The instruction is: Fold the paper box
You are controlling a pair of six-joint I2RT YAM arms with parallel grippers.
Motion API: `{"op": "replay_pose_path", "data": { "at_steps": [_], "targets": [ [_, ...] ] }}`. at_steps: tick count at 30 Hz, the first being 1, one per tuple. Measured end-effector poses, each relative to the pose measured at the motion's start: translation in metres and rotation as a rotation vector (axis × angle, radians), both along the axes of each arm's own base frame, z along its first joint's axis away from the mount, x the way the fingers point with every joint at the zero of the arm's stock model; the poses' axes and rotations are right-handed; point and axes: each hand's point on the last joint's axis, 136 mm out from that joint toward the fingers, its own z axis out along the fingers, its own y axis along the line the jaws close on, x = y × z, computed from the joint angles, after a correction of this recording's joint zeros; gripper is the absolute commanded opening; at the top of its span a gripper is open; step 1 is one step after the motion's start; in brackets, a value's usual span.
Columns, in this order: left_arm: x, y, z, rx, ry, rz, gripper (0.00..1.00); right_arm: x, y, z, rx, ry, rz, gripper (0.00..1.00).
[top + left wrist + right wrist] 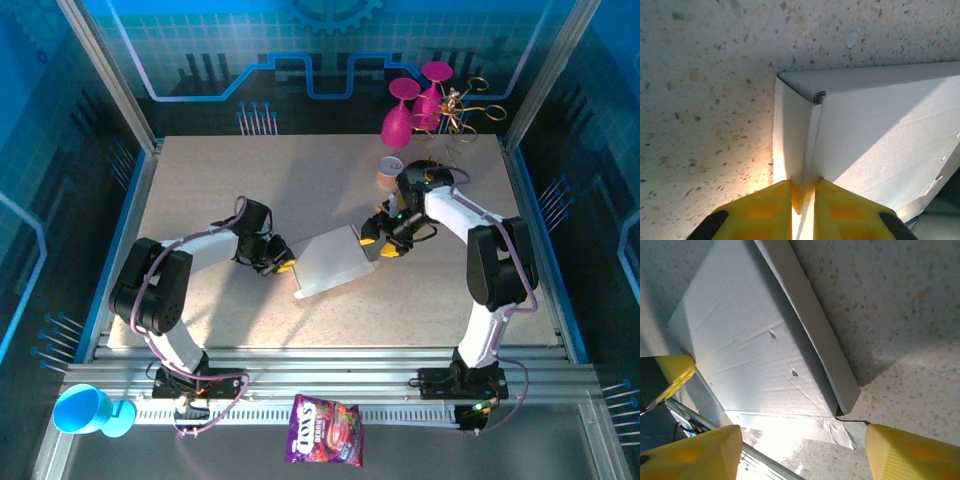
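Note:
The paper box (333, 262) lies in the middle of the table, a white cardboard panel with raised side walls. My left gripper (284, 265) is at its left edge. In the left wrist view the yellow fingers (765, 210) are shut on a thin upright wall of the paper box (880, 125), close to its corner. My right gripper (380, 243) hovers at the box's right edge. In the right wrist view the right gripper (802, 435) stands open, with nothing between its fingers, just off the box's (755, 350) corner and long side flap (810, 325).
Two pink goblets (415, 105) with gold ribbon stand at the back right, with a small pinkish cup (389, 172) in front of them. A purple candy bag (326, 430) and a blue cup (85, 410) lie past the front rail. Blue walls surround the table.

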Motion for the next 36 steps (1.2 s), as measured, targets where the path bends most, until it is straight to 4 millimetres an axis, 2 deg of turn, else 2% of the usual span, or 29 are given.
{"op": "replay_pose_path", "data": {
  "at_steps": [4,7,12,16,24,31,36],
  "targets": [
    [0.0,0.0,0.0,0.008,-0.003,-0.018,0.12,0.012,0.001,-0.005,0.031,-0.034,0.055,0.67],
    [0.0,0.0,-0.001,0.012,-0.004,-0.024,0.11,0.022,0.005,-0.024,0.039,-0.036,0.101,0.68],
    [0.0,0.001,-0.001,0.016,-0.012,-0.036,0.1,0.025,0.009,-0.049,0.055,-0.009,0.151,0.69],
    [0.0,0.001,-0.001,0.02,-0.013,-0.036,0.06,0.03,0.015,-0.044,0.13,-0.022,0.162,0.69],
    [-0.001,0.003,-0.002,0.023,-0.033,-0.029,0.03,0.026,0.04,-0.033,0.278,-0.03,0.206,0.7],
    [-0.001,0.006,-0.003,0.039,-0.043,-0.022,0.01,0.025,0.041,-0.034,0.287,-0.038,0.211,0.69],
    [-0.002,0.009,-0.003,0.062,-0.057,-0.017,0.0,0.01,0.034,-0.034,0.255,-0.045,0.205,0.69]
  ]
}}
